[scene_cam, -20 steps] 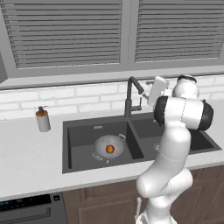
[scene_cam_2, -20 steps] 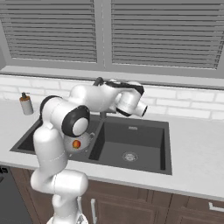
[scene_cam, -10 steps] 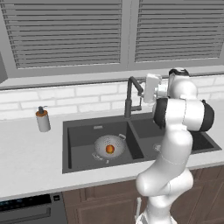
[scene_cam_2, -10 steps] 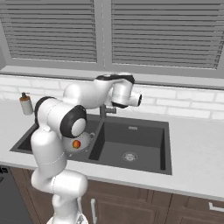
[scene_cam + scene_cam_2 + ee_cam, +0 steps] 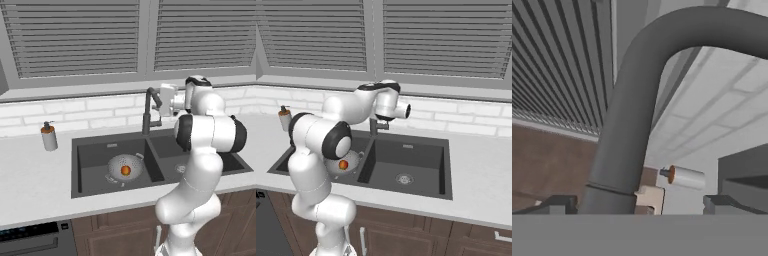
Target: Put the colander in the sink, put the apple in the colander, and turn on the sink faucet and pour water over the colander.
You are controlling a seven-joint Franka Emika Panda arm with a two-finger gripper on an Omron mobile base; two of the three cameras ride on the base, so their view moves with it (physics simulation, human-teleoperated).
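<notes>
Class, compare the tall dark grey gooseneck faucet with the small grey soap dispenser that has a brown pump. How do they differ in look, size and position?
The tall dark grey gooseneck faucet stands much higher than the small grey soap dispenser with a brown pump. The faucet is slim with a hooked spout; the dispenser is a squat cylinder. The faucet rises behind the dark charcoal double-basin sink, at its divider; the dispenser stands on the counter, off to one side of the sink. Both stand upright near the white brick wall.

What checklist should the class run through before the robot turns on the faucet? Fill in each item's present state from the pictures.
1. Silvery perforated metal colander sits in the dark charcoal sink's left basin: ok.
2. Small red-orange apple lies in the colander: ok.
3. Gripper jaws open: ok.
4. Gripper close beside the tall dark grey gooseneck faucet: ok.
5. Jaws touching the lever: not ok.
6. Water running: not ok.
</notes>
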